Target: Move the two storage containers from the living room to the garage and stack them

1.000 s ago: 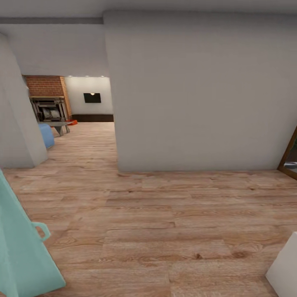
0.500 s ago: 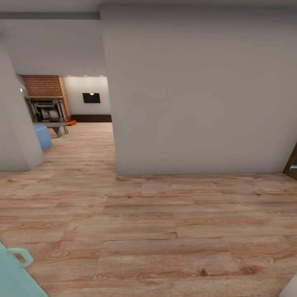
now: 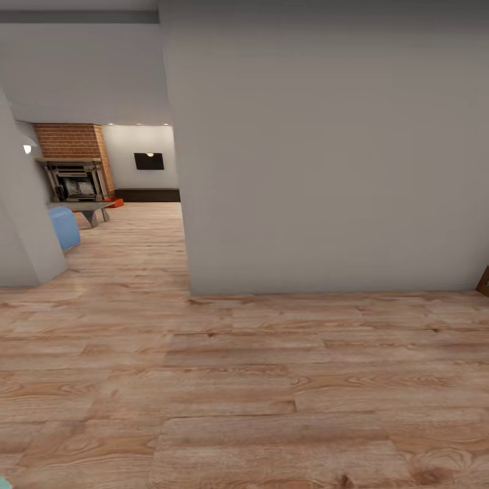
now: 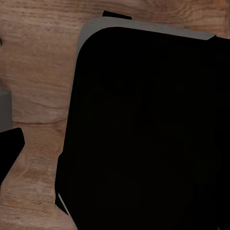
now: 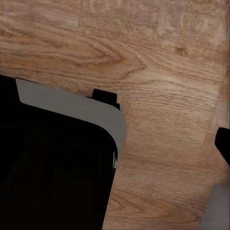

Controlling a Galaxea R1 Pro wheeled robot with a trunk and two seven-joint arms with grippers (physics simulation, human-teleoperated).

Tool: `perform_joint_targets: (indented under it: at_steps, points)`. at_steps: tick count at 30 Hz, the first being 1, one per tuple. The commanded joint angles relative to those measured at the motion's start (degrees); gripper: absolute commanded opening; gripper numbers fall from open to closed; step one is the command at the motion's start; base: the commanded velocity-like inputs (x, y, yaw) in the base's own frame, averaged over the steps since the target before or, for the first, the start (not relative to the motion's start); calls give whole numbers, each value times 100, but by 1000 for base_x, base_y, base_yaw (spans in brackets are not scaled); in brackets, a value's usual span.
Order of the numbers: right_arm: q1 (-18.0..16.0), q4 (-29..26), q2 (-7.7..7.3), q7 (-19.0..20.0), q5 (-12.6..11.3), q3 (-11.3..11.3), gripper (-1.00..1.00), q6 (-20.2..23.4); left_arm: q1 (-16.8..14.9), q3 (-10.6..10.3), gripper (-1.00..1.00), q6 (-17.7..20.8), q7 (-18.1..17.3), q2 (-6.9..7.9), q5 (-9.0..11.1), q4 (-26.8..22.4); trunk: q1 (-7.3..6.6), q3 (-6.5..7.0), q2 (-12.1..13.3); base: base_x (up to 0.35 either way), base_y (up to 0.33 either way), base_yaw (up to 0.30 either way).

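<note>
A grey wall [image 3: 326,156] hides most of the living room [image 3: 129,170]; open wood-plank floor [image 3: 238,387] lies ahead. Gripper states cannot be told; a dark body [image 4: 148,129] blocks both wrist views.

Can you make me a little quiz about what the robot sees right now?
1. True or false: the floor is wood planks.
2. What is the fireplace surround built of? A) red brick B) glass C) blue tile
3. Fill in: the black TV hangs on the far ____.

Key: 1 true. 2 A. 3 wall.
</note>
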Motion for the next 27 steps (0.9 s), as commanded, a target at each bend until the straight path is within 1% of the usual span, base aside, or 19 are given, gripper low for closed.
perform_joint_targets:
  at_steps: [1, 27]
  points:
    - [-6, 17, 3, 22, -60, 47, 100, -31, 1, 1, 100, -6, 8, -1, 32, -7, 3, -5, -2, 322, 0, 0]
    - [-6, 17, 10, 15, -60, 47, 100, -42, 2, 1, 100, -6, 8, 2, 32, -7, 3, -5, -2, 322, 0, 0]
